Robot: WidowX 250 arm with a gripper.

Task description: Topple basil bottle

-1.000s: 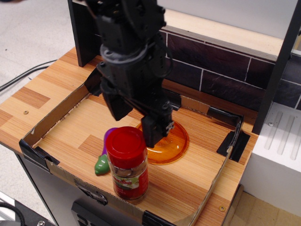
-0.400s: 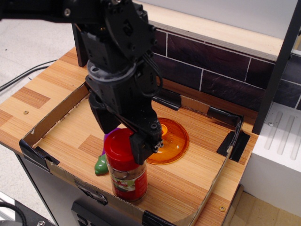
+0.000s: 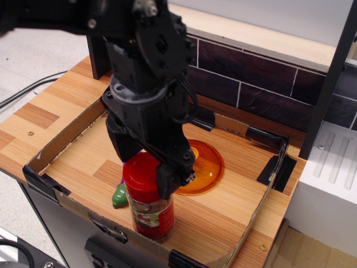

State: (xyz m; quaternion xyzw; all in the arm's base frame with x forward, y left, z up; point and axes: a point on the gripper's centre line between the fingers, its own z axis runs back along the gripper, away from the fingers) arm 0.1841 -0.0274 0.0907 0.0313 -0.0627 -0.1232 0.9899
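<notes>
Kid: Lower now, the black gripper (image 3: 149, 167) has come down and sits right around the red cap of the basil bottle (image 3: 149, 195). A second ago it was up higher and farther back. The bottle has hardly moved, it only looks a tiny bit more to the left

Helper: Start at the left. What do you see?

Kid: A purple toy eggplant (image 3: 120, 192) with a green end peeks out just beside the bottle. Then comes the bottle, standing up near the front wall of the cardboard tray (image 3: 67, 138). Behind it and to the right lies an orange lid (image 3: 205, 167), flat on the wood

Helper: What are the fingers doing?

Kid: They are spread apart, one on each side of the cap. The right finger (image 3: 174, 177) looks like it touches the cap. I cannot tell if the left one does

Helper: So which step is this?

Kid: I think it is the push part. The bottle is not down yet. Next the arm needs to shove the top sideways so the bottle tips over, and it should not squeeze the cap
</notes>
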